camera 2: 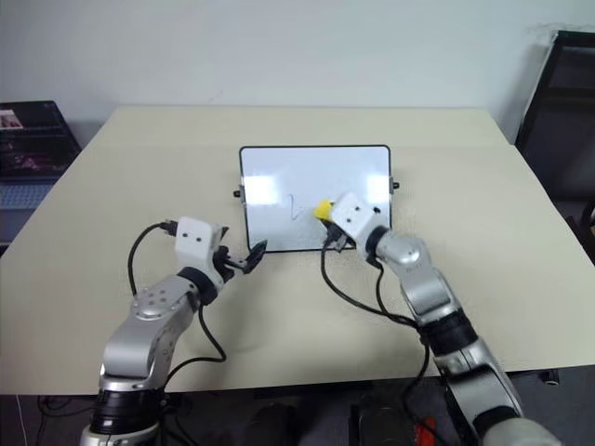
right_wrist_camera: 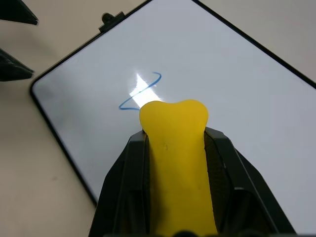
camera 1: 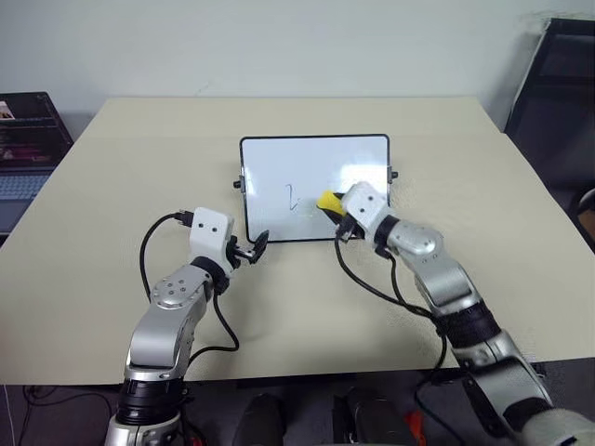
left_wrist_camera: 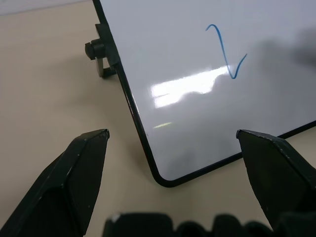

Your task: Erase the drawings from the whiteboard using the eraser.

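Beige worktop (camera 1: 112,232) carries the whiteboard (camera 1: 279,158) at its middle, one blue drawing (camera 1: 292,197) left on it. Right tool (right_wrist_camera: 174,129), arm stretched forward, clenches the yellow eraser (right_wrist_camera: 175,163) over the board beside the stroke. Left tool (left_wrist_camera: 170,136) hovers spread wide at the board's near left corner.

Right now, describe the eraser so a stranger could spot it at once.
On the beige table lies a black-framed whiteboard. Over its lower right part, the right gripper is shut on the eraser: a small yellow block, the one bright thing there, beside a thin blue stroke.
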You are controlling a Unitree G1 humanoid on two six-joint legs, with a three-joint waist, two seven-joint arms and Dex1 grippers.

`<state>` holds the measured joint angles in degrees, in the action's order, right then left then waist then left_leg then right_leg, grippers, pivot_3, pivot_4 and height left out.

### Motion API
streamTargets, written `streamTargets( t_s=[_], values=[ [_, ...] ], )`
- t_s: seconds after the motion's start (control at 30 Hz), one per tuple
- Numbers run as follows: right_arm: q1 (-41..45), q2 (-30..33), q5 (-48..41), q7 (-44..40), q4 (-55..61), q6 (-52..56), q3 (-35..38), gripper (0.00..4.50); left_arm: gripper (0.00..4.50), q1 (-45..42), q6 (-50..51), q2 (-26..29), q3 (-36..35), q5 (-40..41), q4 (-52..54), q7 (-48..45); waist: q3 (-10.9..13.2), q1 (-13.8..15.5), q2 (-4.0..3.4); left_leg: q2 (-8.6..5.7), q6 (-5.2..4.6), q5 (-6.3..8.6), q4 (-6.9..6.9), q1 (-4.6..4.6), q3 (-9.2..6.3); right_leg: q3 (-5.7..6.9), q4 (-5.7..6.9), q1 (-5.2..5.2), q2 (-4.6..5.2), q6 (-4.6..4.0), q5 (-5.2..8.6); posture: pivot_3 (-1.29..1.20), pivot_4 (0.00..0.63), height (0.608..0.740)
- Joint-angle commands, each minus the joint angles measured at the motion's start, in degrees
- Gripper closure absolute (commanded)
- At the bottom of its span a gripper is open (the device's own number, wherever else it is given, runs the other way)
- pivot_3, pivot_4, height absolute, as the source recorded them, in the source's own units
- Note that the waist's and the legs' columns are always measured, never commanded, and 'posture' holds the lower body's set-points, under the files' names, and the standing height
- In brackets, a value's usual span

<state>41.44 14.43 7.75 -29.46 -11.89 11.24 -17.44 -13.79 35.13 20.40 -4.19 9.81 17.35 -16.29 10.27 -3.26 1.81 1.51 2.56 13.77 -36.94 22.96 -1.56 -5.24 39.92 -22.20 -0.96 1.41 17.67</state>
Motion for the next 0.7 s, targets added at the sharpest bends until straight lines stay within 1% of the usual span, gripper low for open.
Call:
streamTargets(
  t_s=[0.03, 0.1, 0.27, 0.33, 0.5, 0.6, 0.7],
  values=[
    [6.6, -1.5, 2.6, 0.8, -7.7, -4.9, -1.4, 3.38, 0.00, -2.4, 1.2, 1.3, -0.5, -0.8, 1.4, 0.5, 0.0, 0.0, 0.00, -0.02, 0.00, 0.00, 0.00, 0.00, 0.03, -0.01, 0.00, -0.01, 0.00, 0.00, 0.00, 0.00, 0.150, 0.740],
    [9.4, -2.1, 3.7, 0.7, -12.0, -7.1, -2.1, 3.38, 0.00, -3.0, 1.5, 1.9, -0.3, -1.0, 1.2, 0.3, 0.0, 0.0, 0.00, -0.02, 0.00, 0.00, 0.00, 0.00, 0.03, -0.01, -0.02, 0.00, 0.02, 0.00, 0.00, 0.00, 0.150, 0.740],
    [20.4, -5.3, 7.0, 2.2, -26.7, -12.0, -3.5, 3.38, 0.00, -3.7, 2.6, 3.2, -0.7, -0.6, 1.1, -0.4, 0.0, -0.1, -0.01, 0.00, 0.01, 0.01, 0.02, 0.02, 0.05, 0.00, -0.01, -0.05, 0.03, -0.01, -0.01, 0.00, 0.150, 0.740],
    [23.0, -5.9, 8.2, 2.3, -31.2, -13.2, -4.1, 3.38, 0.00, -3.3, 3.3, 4.0, -0.7, -0.3, 1.3, -1.5, 0.0, -0.1, -0.01, 0.02, 0.01, 0.01, 0.02, 0.01, 0.05, -0.01, 0.00, -0.06, 0.03, -0.01, -0.01, 0.00, 0.150, 0.740],
    [26.4, -6.9, 9.1, 2.5, -37.0, -16.7, -3.8, 3.38, 0.00, -2.5, 5.1, 6.7, -0.5, 0.8, 1.6, -5.0, 0.0, -0.1, -0.01, 0.02, 0.02, 0.02, 0.04, 0.02, 0.03, 0.00, -0.01, -0.05, 0.04, -0.02, -0.01, 0.00, 0.150, 0.740],
    [26.9, -7.2, 9.4, 1.6, -38.4, -17.2, -3.8, 3.38, 0.00, -3.2, 5.9, 7.6, -0.5, 1.3, 0.8, -6.0, 0.0, -0.1, -0.02, 0.02, 0.02, 0.02, 0.03, 0.03, 0.02, 0.00, -0.01, -0.06, 0.05, -0.02, -0.01, 0.00, 0.150, 0.740],
    [26.4, -7.3, 9.5, 1.2, -38.9, -17.5, -3.9, 3.38, 0.00, -4.5, 7.3, 9.5, 1.2, 2.5, 0.3, -10.0, 0.0, -0.1, -0.02, 0.03, 0.02, 0.02, 0.03, 0.03, -0.02, 0.04, 0.00, -0.05, 0.05, -0.02, 0.00, 0.00, 0.150, 0.740]
  ],
)
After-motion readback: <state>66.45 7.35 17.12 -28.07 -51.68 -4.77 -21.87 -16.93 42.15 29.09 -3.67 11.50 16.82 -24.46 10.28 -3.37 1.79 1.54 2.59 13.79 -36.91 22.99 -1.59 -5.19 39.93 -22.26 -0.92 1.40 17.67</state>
